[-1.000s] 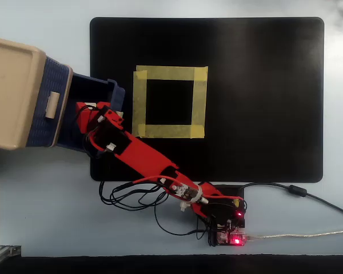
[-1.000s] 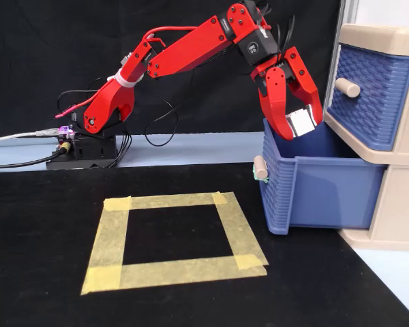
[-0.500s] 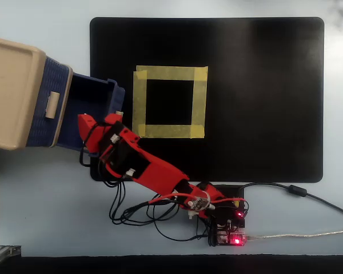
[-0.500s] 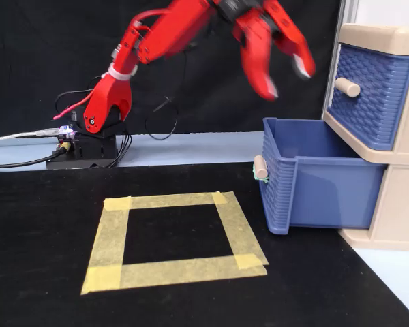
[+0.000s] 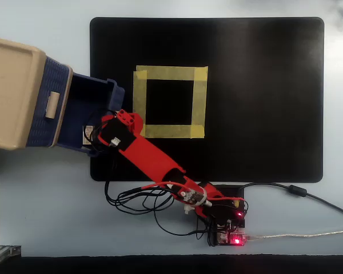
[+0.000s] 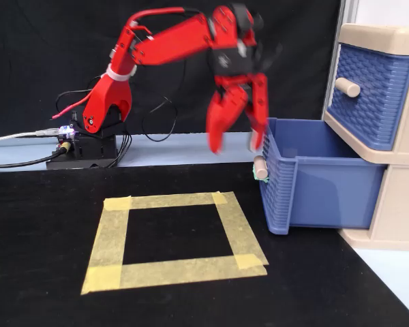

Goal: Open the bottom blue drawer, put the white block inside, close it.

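Note:
The bottom blue drawer point(image 6: 320, 191) is pulled far out of the beige cabinet point(image 6: 399, 201); its small beige handle point(image 6: 260, 167) faces the mat. In the overhead view the open drawer point(image 5: 91, 84) shows dark inside. A small pale piece point(image 5: 87, 133) that looks like the white block lies in the drawer near its lower wall; the fixed view does not show it. My red gripper point(image 6: 236, 144) hangs open and empty just above the drawer's front edge, fingers pointing down. In the overhead view the gripper point(image 5: 103, 130) is over the drawer's front corner.
The upper blue drawer point(image 6: 368, 95) is shut. A yellow tape square point(image 6: 174, 238) marks the black mat point(image 5: 263, 103). The arm's base and cables point(image 5: 217, 217) sit at the mat's near edge in the overhead view.

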You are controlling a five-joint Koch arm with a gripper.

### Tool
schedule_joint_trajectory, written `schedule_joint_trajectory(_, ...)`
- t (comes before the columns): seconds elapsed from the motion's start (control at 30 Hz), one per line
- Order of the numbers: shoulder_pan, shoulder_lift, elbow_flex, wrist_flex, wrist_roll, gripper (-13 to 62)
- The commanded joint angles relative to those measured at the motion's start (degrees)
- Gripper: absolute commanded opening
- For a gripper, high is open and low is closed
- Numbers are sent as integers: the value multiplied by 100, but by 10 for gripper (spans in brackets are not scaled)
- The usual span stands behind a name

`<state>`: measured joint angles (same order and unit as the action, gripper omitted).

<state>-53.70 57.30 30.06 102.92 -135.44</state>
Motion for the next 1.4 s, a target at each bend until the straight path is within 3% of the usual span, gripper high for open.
schedule_joint_trajectory(0.0,-264,18,-554,-721,-554,343)
schedule_joint_trajectory(0.53,-527,-1828,-2487,-2892,-1345,343)
schedule_joint_trajectory(0.7,-536,-1837,-2593,-2540,-1397,345)
schedule_joint_trajectory(0.9,-26,360,-2531,1415,-1222,342)
schedule_joint_trajectory(1.03,1151,1696,-1274,1424,-18,340)
schedule_joint_trajectory(1.17,1907,3217,1072,1406,2180,339)
schedule_joint_trajectory(1.37,4122,5282,5713,343,4966,339)
